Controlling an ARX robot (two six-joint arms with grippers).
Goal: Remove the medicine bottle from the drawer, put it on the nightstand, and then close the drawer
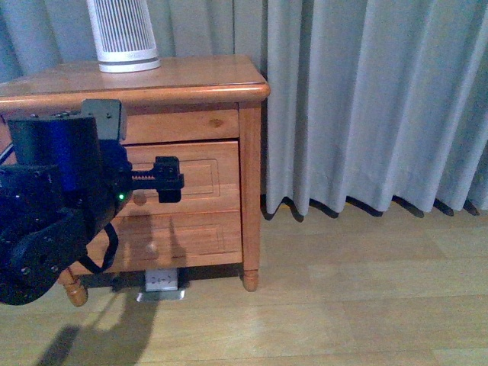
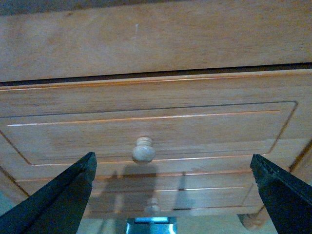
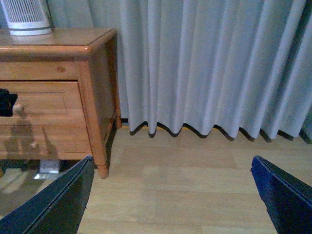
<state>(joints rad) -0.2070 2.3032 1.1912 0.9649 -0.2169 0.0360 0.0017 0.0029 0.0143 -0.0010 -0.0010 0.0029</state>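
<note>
The nightstand (image 1: 198, 80) stands at the left in the front view. Its upper drawer (image 1: 206, 171) is shut. In the left wrist view the drawer front (image 2: 195, 126) fills the picture, with its round knob (image 2: 144, 150) in the middle. My left gripper (image 2: 173, 195) is open and empty, close in front of the drawer, a little below the knob and apart from it. It also shows in the front view (image 1: 168, 179). My right gripper (image 3: 170, 195) is open and empty over the floor, to the right of the nightstand (image 3: 58, 44). The medicine bottle is hidden.
A tall white ribbed device (image 1: 122, 34) stands on the nightstand top. The lower drawer (image 1: 198, 232) is shut. Grey curtains (image 1: 366, 99) hang to the right and behind. The wooden floor (image 1: 343, 305) stretches to the right. A small white box (image 1: 162, 282) lies under the nightstand.
</note>
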